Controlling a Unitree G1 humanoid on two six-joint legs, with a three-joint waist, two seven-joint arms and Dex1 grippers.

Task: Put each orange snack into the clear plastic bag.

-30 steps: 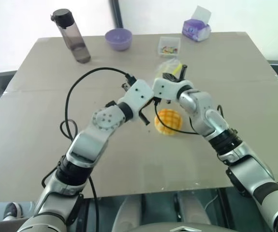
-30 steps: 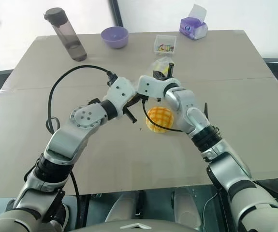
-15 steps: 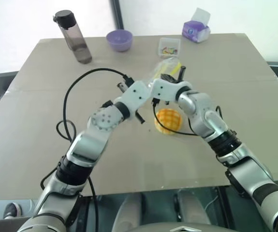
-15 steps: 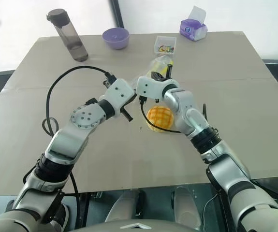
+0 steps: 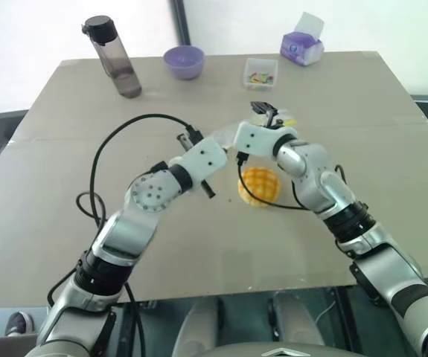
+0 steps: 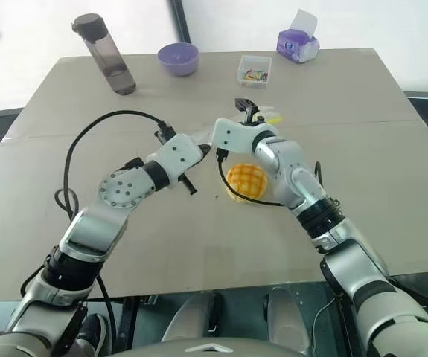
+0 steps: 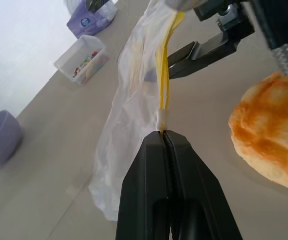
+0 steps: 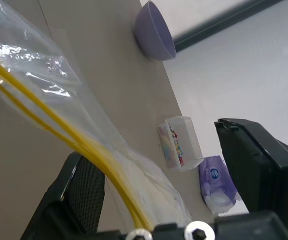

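Right gripper (image 8: 159, 190) just released clear plastic bag (image 7: 133, 100) — left gripper (image 7: 165, 137) grips.

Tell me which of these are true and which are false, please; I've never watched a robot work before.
1. The left gripper pinches the yellow seal strip of the clear plastic bag. True.
2. The orange snack is inside the bag. False: it lies on the table, outside it.
3. The right gripper is clamped shut. False: its fingers stand apart, with the strip between them.
4. A purple bowl sits at the table's far side. True.
5. The water bottle lies on its side. False: it stands upright.
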